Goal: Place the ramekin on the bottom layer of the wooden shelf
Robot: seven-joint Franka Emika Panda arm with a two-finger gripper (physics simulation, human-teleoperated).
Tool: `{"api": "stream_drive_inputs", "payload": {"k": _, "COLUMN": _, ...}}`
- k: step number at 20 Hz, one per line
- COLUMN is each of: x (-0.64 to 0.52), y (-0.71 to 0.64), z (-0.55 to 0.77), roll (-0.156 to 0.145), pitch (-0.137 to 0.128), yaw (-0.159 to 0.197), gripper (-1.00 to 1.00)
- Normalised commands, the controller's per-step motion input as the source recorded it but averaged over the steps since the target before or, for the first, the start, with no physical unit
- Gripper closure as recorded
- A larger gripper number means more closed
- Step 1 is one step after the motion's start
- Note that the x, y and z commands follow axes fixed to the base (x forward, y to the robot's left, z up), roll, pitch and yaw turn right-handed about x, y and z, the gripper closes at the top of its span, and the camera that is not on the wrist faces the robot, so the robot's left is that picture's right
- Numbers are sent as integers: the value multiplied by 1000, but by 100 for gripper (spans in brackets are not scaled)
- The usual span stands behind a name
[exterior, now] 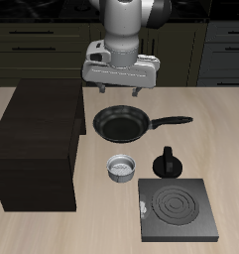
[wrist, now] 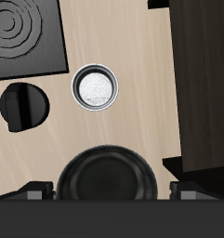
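Observation:
The ramekin (exterior: 122, 169) is a small light grey-white cup standing upright on the table between the frying pan and the stove plate; it also shows in the wrist view (wrist: 94, 87). The wooden shelf (exterior: 37, 139) is a large dark brown cabinet beside it, and its edge shows in the wrist view (wrist: 204, 84). My gripper (exterior: 118, 92) is open and empty. It hangs high above the frying pan, farther back than the ramekin. In the wrist view my gripper (wrist: 109, 191) shows only its two fingertips, far apart.
A black frying pan (exterior: 121, 123) lies under the gripper, its handle pointing away from the shelf. A small black knobbed lid lies beside the ramekin. A flat black stove plate (exterior: 178, 210) lies near the table's front edge.

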Motion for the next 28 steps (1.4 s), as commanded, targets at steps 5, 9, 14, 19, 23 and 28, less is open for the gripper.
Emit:
{"api": "stream_drive_inputs", "payload": {"k": 5, "x": 324, "y": -8, "z": -6, "roll": -3, "pitch": 0, "yaw": -2, "gripper": -100}}
{"api": "stream_drive_inputs", "payload": {"k": 9, "x": 308, "y": 12, "z": -38, "roll": 18, "pitch": 9, "yaw": -15, "gripper": -100}}
{"api": "stream_drive_inputs", "payload": {"k": 14, "x": 373, "y": 76, "z": -98, "roll": 35, "pitch": 13, "yaw": 31, "gripper": -100}}
{"api": "stream_drive_inputs", "payload": {"k": 19, "x": 200, "y": 67, "z": -91, "roll": 30, "pitch": 32, "yaw": -1, "gripper": -100}}
{"api": "stream_drive_inputs", "payload": {"k": 23, "x": 169, "y": 123, "z": -91, "roll": 19, "pitch": 13, "yaw": 20, "gripper": -100}}
{"api": "stream_drive_inputs", "payload": {"k": 28, "x": 145, "y": 97, "z": -51, "roll": 24, "pitch": 12, "yaw": 10, "gripper": -100}}
